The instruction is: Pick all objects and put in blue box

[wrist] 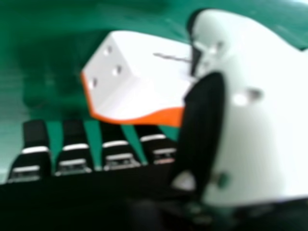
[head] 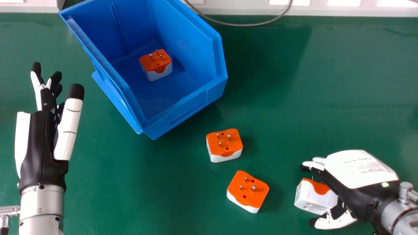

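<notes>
Currently, I have the right hand [head: 359, 169] set wide around one plug adapter [head: 315, 197], on the green table [head: 343, 81] near the view's right edge. Fingers and thumb are spread, with no firm grip shown; whether either touches the casing, I cannot tell.

Handling: I judge the adapter to be light and rigid, with a hard plastic shell that will not yield under pressure. Its smooth white sides may slip if I load only one edge. Fragility is low; however, the metal pins make a poor bearing surface and could turn the part within the grasp.

Grip point: I would take the white body across opposite sides, thumb against fingers, keeping pressure off the pins.

Position relative to the hand: the adapter sits in the gap between the fingers [wrist: 120, 156] and the thumb [wrist: 255, 120]. In the head view, the fingers lie on its far side and the thumb on the side nearer me. Its orange part faces the fingers; part of the white body projects beyond the thumb tip, away from the palm.

Remaining parts: an upper loose adapter [head: 224, 143] and a lower loose adapter [head: 248, 189] lie between the hand and the blue box [head: 187, 109], pins up. A boxed adapter [head: 156, 63] rests inside. The left hand [head: 42, 147] is idle at the view's left, fingers extended.
</notes>
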`<control>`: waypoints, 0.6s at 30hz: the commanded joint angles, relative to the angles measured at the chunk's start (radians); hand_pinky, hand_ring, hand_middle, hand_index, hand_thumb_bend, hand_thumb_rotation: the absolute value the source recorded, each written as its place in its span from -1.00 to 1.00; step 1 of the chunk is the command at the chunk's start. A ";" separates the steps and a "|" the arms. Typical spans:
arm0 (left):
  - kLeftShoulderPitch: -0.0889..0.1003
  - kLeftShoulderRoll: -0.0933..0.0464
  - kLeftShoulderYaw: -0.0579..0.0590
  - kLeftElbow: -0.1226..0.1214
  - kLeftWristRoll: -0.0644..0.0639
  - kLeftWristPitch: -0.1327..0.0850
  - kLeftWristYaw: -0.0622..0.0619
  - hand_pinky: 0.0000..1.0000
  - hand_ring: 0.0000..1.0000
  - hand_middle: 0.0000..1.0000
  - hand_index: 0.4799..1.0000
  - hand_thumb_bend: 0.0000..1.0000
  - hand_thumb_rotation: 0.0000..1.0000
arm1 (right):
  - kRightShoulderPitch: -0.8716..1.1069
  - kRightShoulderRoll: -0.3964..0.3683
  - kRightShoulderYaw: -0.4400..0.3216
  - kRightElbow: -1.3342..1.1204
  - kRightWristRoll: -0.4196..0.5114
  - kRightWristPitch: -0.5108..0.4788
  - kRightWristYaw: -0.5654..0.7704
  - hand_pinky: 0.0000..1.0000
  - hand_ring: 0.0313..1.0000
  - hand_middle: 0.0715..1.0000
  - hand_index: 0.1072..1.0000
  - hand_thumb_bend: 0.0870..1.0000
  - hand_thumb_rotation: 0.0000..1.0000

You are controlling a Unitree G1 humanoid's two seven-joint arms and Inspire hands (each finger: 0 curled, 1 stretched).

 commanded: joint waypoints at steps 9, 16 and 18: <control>-0.008 0.020 0.005 -0.026 0.003 0.000 -0.004 0.79 0.94 0.95 0.93 0.35 1.00 | -0.041 -0.001 0.017 0.026 -0.022 0.000 -0.032 0.49 0.64 0.68 0.60 -0.44 -0.42; -0.013 0.025 0.003 -0.026 0.009 0.003 0.000 0.79 0.94 0.95 0.93 0.34 1.00 | -0.068 0.026 0.037 0.049 -0.035 0.026 -0.059 0.06 0.26 0.35 0.19 -0.33 -0.74; -0.014 0.025 0.002 -0.026 0.011 0.005 0.002 0.79 0.94 0.95 0.93 0.34 1.00 | -0.073 0.035 0.042 0.057 -0.038 0.039 -0.069 -0.05 0.14 0.22 0.06 -0.25 -0.79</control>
